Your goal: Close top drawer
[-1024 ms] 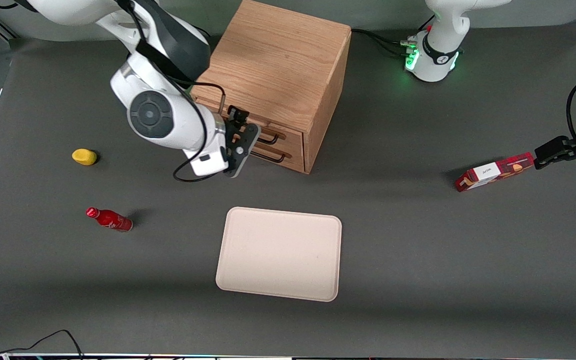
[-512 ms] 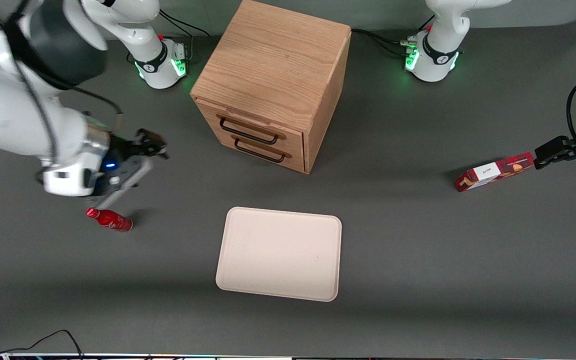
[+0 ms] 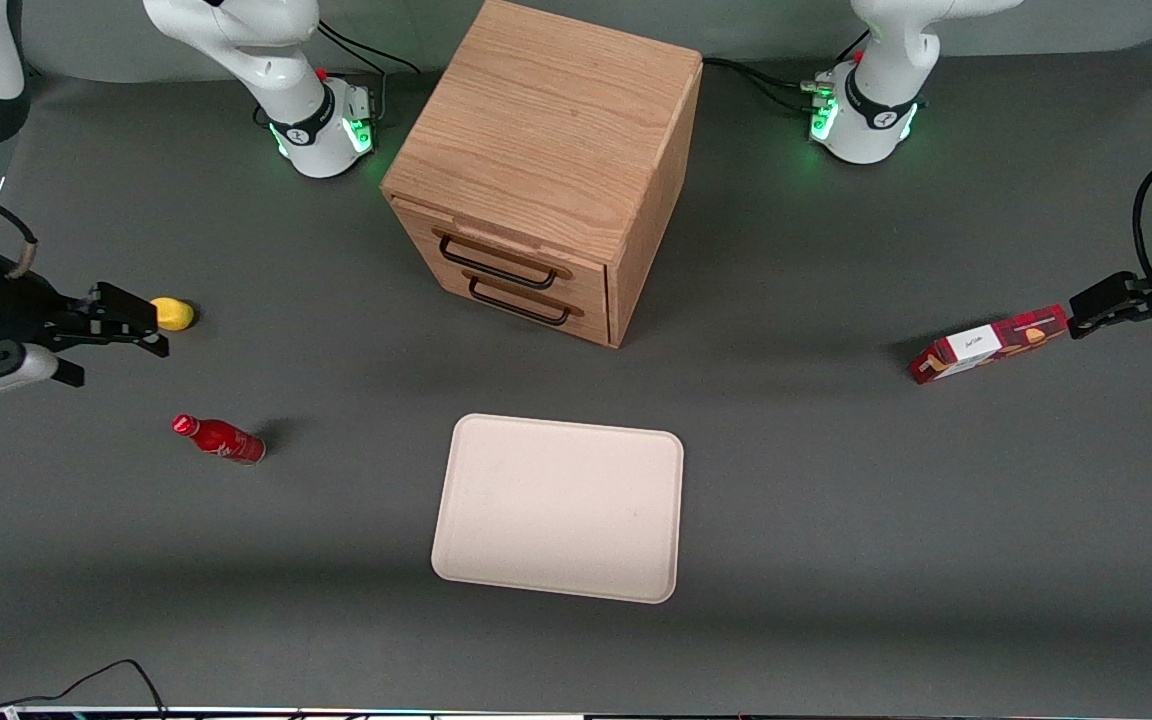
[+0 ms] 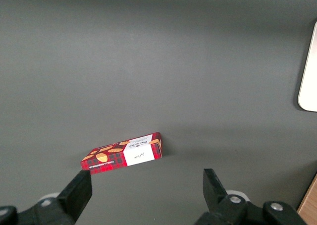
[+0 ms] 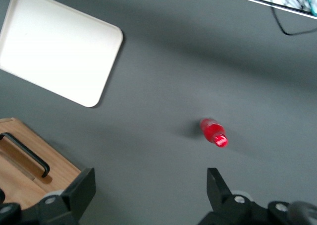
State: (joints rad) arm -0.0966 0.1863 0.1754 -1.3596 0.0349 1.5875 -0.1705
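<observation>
Change: gripper (image 3: 126,322) has swung from the cabinet (image 3: 546,150) to the frame's left edge, fingers spread, holding nothing.
Top drawer (image 3: 496,258): frame centre, appears flush, likely shut.
Handling: stiff wood; push the flat front.
Counts: 2 drawers, 1 bottle (image 3: 219,438), 1 tray (image 3: 558,507).

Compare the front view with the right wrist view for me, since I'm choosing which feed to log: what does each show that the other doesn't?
Only the front view shows the closed top drawer set in the whole cabinet, the yellow object, the red box, and the right arm's hand from outside, at the working arm's end of the table, beside the yellow object. Only the wrist view shows that hand's open fingers close up. Both show the tray, the red bottle and a black drawer handle.
</observation>
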